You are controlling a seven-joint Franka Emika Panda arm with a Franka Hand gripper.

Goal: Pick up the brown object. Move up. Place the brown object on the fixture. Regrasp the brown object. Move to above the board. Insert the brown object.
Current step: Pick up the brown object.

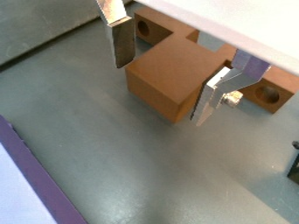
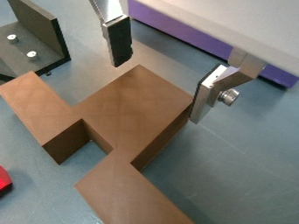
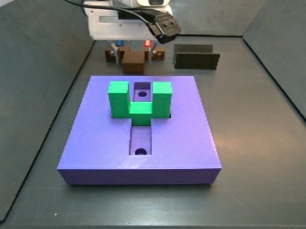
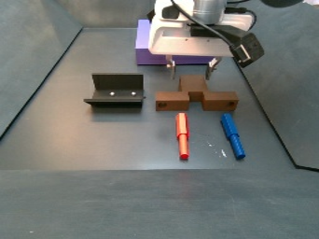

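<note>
The brown object (image 2: 122, 122) lay flat on the grey floor (image 1: 128, 166), between the fixture (image 4: 115, 91) and the board (image 3: 143, 125). The gripper (image 2: 163, 72) hung just above its middle stem, fingers (image 1: 117, 39) spread wide on either side and holding nothing. A red marker (image 4: 182, 136) and a blue marker (image 4: 232, 135) lay just beside it.

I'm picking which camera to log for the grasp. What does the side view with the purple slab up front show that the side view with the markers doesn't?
Only the slab-front side view shows the whole board and its green U-shaped block. Only the marker side view shows the whole red marker, the whole blue marker and the open pincer clearly above the brown object. Both show the fixture.
</note>
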